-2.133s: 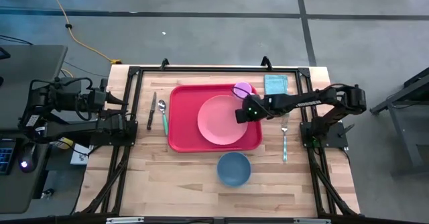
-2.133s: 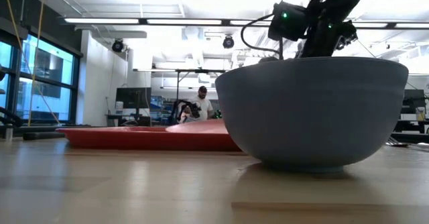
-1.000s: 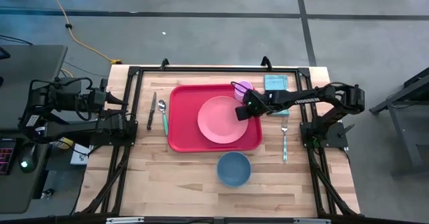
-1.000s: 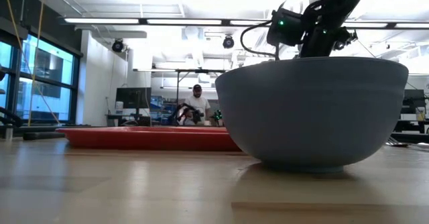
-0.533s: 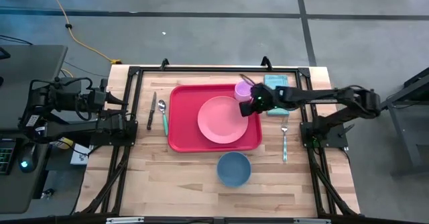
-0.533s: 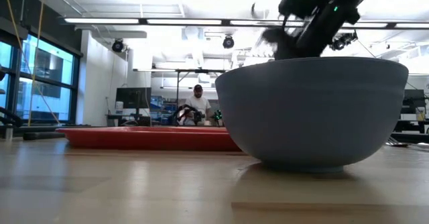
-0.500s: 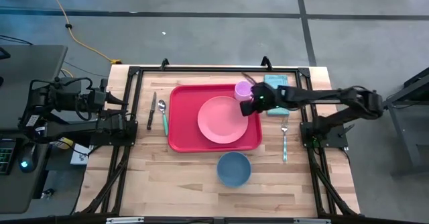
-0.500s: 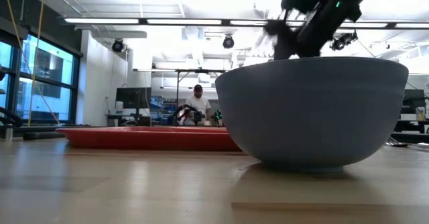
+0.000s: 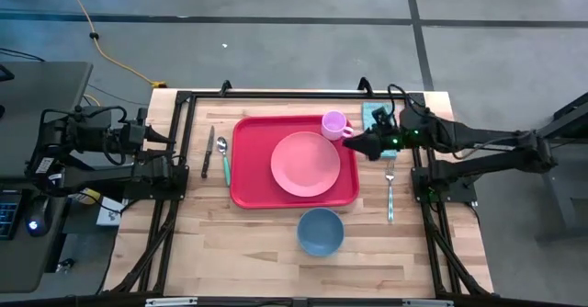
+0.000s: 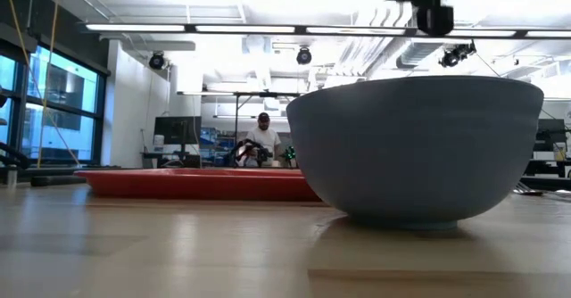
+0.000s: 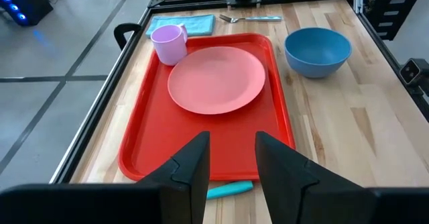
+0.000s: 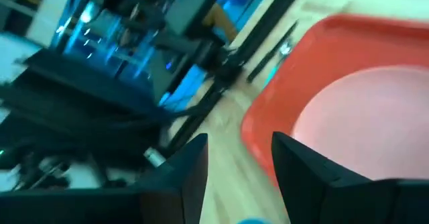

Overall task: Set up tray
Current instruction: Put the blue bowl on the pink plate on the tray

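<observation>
The red tray point(image 9: 248, 174) lies in the middle of the table, with a round pink plate point(image 9: 305, 164) on it and a lilac cup point(image 9: 334, 123) standing in its far right corner. My right gripper point(image 9: 350, 144) hovers open above the tray's right rim, beside the cup and clear of it; its wrist view shows the tray's rim point(image 12: 268, 117) and the plate point(image 12: 362, 117) below the gripper point(image 12: 241, 177). My left gripper point(image 11: 230, 163) waits open at the table's left edge, nothing between its fingers.
A blue bowl point(image 9: 320, 231) stands on the table near the tray's front edge and fills the low view point(image 10: 415, 146). A fork point(image 9: 390, 192) and a teal napkin point(image 9: 375, 114) lie right of the tray; a knife point(image 9: 208, 151) and a teal-handled spoon point(image 9: 225, 158) lie to its left.
My right gripper has risen from beside the cup and drawn back toward the table's right edge, tipping up from a downward slant to nearly level. The cup stays standing in the tray's far right corner.
</observation>
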You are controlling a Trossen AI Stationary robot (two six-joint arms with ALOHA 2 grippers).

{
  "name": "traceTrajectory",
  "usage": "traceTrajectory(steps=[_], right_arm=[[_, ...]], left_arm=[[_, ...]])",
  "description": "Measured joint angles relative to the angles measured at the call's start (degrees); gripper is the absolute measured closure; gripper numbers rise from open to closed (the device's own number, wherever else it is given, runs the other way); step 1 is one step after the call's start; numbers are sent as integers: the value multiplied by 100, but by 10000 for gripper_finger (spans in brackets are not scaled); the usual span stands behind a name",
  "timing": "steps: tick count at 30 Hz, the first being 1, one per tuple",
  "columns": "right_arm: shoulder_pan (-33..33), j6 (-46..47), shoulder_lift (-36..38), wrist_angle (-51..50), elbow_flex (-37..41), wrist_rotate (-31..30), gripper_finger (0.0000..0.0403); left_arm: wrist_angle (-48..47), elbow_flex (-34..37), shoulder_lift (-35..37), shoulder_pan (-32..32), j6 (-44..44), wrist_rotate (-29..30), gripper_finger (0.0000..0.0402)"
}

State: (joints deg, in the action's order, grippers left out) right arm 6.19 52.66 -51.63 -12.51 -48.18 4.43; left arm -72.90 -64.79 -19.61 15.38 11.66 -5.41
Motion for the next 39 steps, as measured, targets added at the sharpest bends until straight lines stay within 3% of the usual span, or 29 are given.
traceTrajectory(steps=[7, 16, 23, 29, 39], right_arm=[[-1030, 40, -516, -1129, -1063, -566, 259], [-1999, 166, -1957, -4286, -3859, -1562, 259], [-2174, 902, -3368, -6465, -5315, -1326, 259], [-2174, 1055, -4205, -6940, -5553, -663, 259], [-2307, 1539, -4801, -6696, -4915, -36, 256]], left_arm=[[-1, 0, 0, 0, 1, 72, 250], [-2, 0, -1, 0, 2, 159, 250], [-2, 0, 2, -2, 4, 160, 250], [-2, 0, -1, -2, 40, 160, 250], [-2, 0, -1, 0, 65, 160, 250]])
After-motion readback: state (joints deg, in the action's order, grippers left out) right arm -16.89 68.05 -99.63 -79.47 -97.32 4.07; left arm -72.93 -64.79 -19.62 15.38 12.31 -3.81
